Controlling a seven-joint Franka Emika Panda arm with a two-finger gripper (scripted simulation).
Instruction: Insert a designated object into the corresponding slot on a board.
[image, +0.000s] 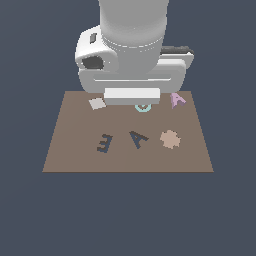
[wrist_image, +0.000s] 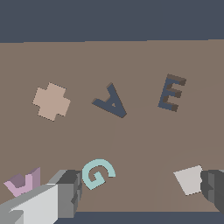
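Observation:
The lilac-pink letter A (image: 177, 99) lies on the brown board (image: 75, 150) near its far edge, toward the exterior view's right. In the wrist view the lilac A (wrist_image: 22, 182) is partly cut off beside one finger (wrist_image: 65, 194). The dark navy A-shaped slot (image: 138, 138) sits mid-board, and it shows empty in the wrist view as well (wrist_image: 111, 101). My gripper (image: 132, 101) hovers over the board's far edge, to the exterior view's left of the lilac A. The gripper (wrist_image: 142, 190) is open and holds nothing.
A teal letter G (wrist_image: 97, 173) lies under the gripper, half hidden in the exterior view (image: 143, 107). A pale square piece (image: 97, 103) lies near the other finger (wrist_image: 214, 186). The dark E recess (image: 104, 143) and the tan cross (image: 170, 139) flank the A slot.

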